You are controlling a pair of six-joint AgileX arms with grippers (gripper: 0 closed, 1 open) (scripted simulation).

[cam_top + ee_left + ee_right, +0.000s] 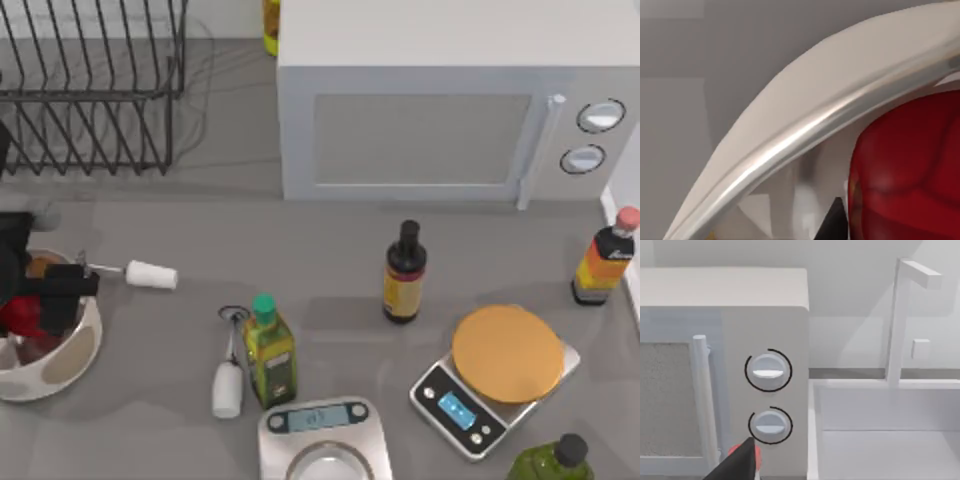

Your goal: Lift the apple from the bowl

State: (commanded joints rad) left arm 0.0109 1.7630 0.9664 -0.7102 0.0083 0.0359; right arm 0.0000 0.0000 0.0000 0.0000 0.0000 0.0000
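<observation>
The bowl [78, 372] sits at the table's left edge, white and glossy with tan spots. The red apple [14, 316] lies inside it, mostly covered by my left arm. My left gripper [48, 298] is lowered into the bowl right at the apple. The left wrist view has the bowl's shiny rim [790, 140] running across it, with the apple [910, 170] very close and a dark part of the gripper against its side. My right gripper [735, 467] is parked off to the right, facing the microwave's knobs [768, 371].
A wire dish rack [90, 90] stands at the back left and a microwave [450, 120] behind the middle. Nearby are two white-handled utensils [150, 273], a green bottle [268, 350], a dark bottle [404, 272], a red-capped bottle [605, 258] and two scales [505, 355].
</observation>
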